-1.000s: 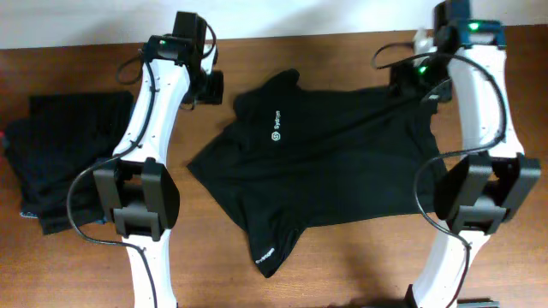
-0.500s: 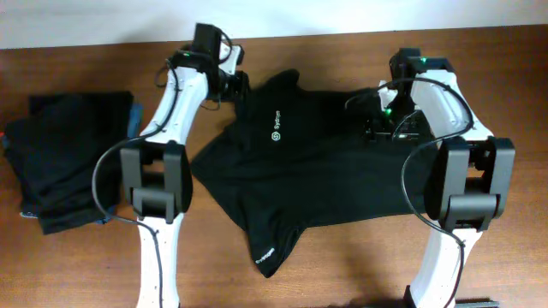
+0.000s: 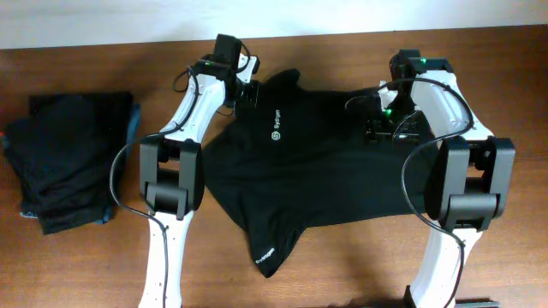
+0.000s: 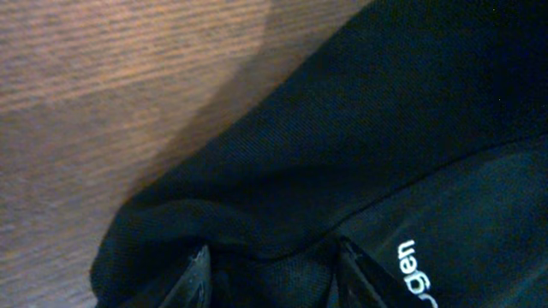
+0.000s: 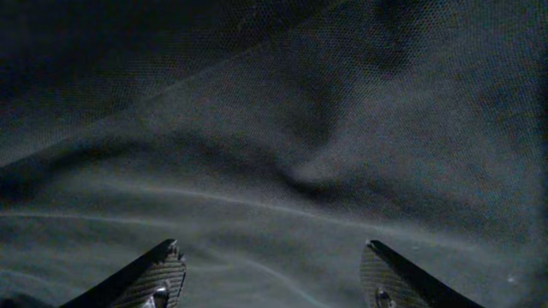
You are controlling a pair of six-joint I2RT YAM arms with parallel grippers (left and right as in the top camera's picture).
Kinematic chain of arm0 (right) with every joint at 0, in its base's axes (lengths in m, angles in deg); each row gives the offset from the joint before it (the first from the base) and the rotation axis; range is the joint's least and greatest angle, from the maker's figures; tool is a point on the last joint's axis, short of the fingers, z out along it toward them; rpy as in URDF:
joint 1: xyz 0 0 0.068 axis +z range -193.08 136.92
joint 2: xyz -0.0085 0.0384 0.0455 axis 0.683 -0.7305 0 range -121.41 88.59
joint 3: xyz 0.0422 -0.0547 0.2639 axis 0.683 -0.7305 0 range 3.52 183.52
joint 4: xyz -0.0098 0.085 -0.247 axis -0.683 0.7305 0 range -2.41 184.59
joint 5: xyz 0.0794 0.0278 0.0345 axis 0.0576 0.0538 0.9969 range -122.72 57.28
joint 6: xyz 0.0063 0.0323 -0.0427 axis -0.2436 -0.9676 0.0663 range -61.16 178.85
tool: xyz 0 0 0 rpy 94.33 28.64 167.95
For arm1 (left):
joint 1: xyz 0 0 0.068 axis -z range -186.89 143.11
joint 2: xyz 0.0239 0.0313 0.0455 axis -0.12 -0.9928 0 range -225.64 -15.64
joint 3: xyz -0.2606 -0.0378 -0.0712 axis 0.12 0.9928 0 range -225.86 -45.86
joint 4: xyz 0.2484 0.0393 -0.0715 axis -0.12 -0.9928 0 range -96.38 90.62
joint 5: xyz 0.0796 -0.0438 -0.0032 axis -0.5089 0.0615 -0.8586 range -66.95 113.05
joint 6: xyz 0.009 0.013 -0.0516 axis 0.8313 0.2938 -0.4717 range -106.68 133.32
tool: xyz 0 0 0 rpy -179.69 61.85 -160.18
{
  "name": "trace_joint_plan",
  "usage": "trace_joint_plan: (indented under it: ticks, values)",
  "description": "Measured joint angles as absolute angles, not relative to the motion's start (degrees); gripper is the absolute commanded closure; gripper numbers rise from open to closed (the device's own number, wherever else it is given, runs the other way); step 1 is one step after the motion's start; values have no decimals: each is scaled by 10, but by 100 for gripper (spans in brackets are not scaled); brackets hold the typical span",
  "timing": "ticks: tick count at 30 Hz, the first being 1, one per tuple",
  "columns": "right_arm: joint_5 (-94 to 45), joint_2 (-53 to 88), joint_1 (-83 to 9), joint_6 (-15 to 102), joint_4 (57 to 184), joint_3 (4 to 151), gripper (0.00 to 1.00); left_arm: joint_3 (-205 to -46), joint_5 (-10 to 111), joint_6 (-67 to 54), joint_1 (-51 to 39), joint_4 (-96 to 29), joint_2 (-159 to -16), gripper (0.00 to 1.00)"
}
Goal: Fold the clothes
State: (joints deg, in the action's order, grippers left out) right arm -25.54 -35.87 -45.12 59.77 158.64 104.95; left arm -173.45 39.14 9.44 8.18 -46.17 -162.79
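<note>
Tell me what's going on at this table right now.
A two-armed robot is working on a black fabric shirt with a small white logo, spread unfolded on the brown wooden table. The left gripper sits at the shirt's far-left edge, jaws apart; the right gripper hovers open over its far-right part. No fold is made yet. A stack of dark folded clothes with a teal edge lies at the table's left.
</note>
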Motion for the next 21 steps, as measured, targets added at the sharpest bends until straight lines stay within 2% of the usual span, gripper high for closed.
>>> trace_joint_plan:
  ticks: [9,21]
  values:
    - [-256,-425,-451,598,1582,1051,29,-1736,352,94,81,-396,-1638,52]
    - [-258,-405,-451,600,1546,1009,29,-1736,264,94,78,-340,-1647,51]
